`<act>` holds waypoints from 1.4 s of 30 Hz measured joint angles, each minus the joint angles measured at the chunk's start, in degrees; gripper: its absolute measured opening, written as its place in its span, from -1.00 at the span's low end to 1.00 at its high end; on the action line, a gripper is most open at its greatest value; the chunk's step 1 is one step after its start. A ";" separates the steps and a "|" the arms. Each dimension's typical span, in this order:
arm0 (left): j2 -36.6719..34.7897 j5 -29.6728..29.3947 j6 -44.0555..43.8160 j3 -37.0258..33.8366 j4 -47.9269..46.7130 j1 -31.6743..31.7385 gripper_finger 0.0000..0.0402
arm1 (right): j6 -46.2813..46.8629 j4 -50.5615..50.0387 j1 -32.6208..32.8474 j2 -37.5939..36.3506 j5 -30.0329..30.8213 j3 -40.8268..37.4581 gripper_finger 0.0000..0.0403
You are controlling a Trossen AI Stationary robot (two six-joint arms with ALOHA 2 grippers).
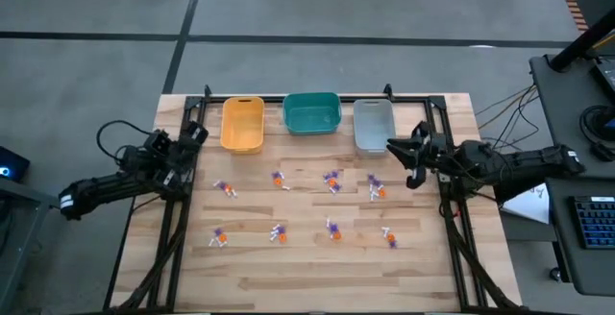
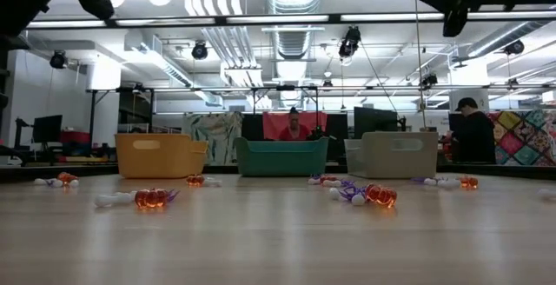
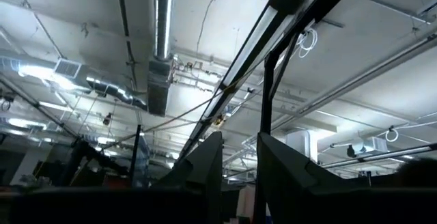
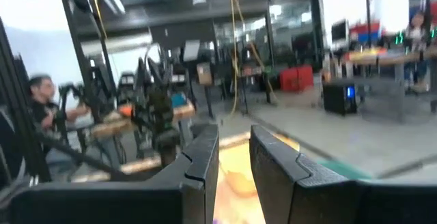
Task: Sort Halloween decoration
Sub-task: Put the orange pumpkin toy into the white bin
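High view — trinkets [image 1: 332, 180] scattered on table [image 1: 317, 277]; left gripper [image 1: 195, 133], right gripper [image 1: 402, 152] — fingers slightly apart, empty.

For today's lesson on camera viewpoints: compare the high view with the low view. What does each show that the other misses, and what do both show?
Only the high view shows both arms whole, the left gripper at the table's left edge and the right gripper beside the grey bin, plus the full spread of trinkets. Only the low view shows the room behind, with a person standing there. Both show the yellow bin, teal bin and wooden table.
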 joint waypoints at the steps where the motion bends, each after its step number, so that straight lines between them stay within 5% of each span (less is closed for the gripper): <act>1: 0.59 0.50 -0.37 0.00 -0.51 -0.12 -0.63 | 0.67 -2.11 0.00 0.88 -0.02 1.27 -0.64; 11: 16.29 -1.08 -1.44 0.02 -2.02 -2.96 -0.63 | 11.53 -27.66 0.01 8.65 -0.30 14.11 -0.64; 15: 21.27 2.67 -4.59 0.44 -1.90 -3.00 -0.63 | 14.76 -31.58 0.02 11.77 -0.31 15.60 -0.64; 42: 47.48 2.84 5.85 16.94 -4.44 -3.00 -0.63 | 13.43 -22.40 0.00 32.22 3.06 15.82 -0.64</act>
